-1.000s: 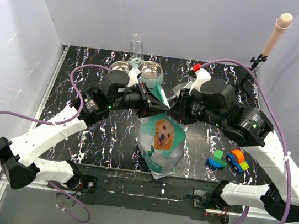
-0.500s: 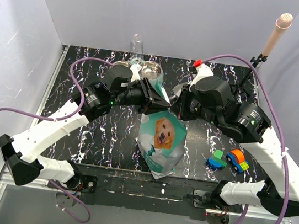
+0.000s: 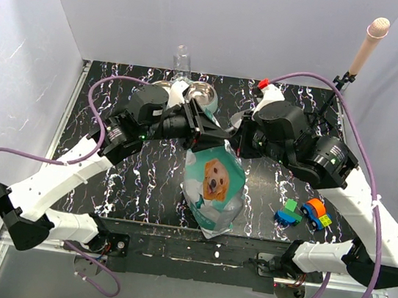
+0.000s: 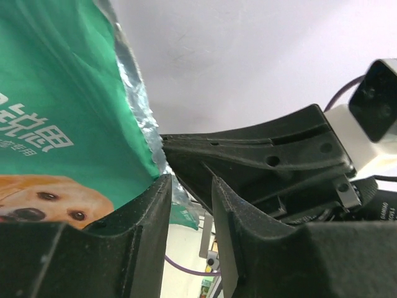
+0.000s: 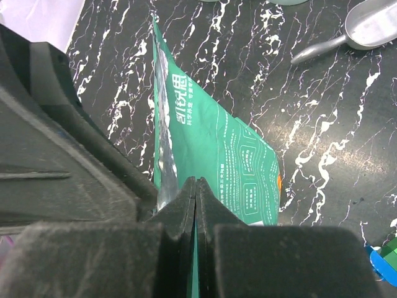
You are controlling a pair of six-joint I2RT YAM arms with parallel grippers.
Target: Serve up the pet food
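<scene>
Clamping the bag [image 3: 214, 184] by its top, the right gripper [image 5: 196, 187] hides the mouth

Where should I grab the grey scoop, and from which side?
Take the scoop by its narrow straight handle, coming straight down and closing across it. It lies flat on the table, handle toward the bag. Its cup end is wide and rounded, so probably a poorer hold.
</scene>
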